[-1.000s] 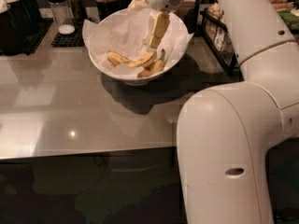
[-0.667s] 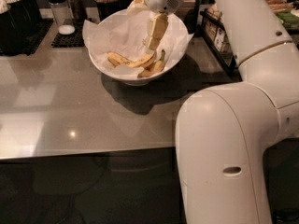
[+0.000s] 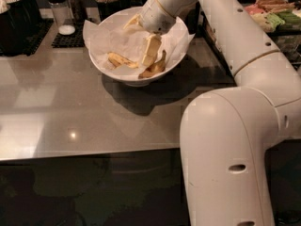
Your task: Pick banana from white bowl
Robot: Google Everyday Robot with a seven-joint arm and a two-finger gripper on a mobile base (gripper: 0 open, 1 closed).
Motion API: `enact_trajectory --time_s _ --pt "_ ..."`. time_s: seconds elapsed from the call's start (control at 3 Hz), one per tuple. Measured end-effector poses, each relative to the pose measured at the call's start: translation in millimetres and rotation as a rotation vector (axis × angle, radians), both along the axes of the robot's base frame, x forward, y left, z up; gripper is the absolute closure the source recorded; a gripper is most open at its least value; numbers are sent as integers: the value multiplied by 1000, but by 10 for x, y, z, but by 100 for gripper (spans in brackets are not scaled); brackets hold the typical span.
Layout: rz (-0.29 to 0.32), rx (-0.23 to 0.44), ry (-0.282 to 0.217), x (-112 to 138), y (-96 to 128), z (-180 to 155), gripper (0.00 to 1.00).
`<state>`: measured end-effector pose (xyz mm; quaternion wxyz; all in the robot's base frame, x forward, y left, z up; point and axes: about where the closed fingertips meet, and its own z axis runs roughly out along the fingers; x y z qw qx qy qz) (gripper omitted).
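The white bowl (image 3: pixel 109 72) stands on the grey counter, lined with crumpled white paper (image 3: pixel 111 39). A yellow banana (image 3: pixel 120 60) lies at the bottom left of it. A browner banana piece (image 3: pixel 156 68) lies to its right. My gripper (image 3: pixel 149 55) reaches down into the bowl from the upper right on the white arm (image 3: pixel 221 27). Its tip sits between the two banana pieces, right by the browner one. I cannot tell whether it touches either.
The counter (image 3: pixel 70 117) runs to a front edge near the middle of the view. Dark containers and a shaker (image 3: pixel 60 8) stand on a black mat behind the bowl. Snack packets (image 3: pixel 273 13) lie at the far right. The robot's large white body (image 3: pixel 225 164) fills the lower right.
My gripper has moved down and slightly left, deeper into the bowl and closer to the bananas. The bowl and the bananas have not moved.
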<state>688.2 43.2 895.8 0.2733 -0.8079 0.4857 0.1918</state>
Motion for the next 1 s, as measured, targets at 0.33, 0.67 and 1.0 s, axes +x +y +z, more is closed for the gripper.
enact_trajectory --time_s 0.33,0.67,1.0 --pt "20 28 42 -73 50 -236 20" --pt "29 43 81 -168 54 -418 20" --pt "34 47 103 -242 44 -532 39"
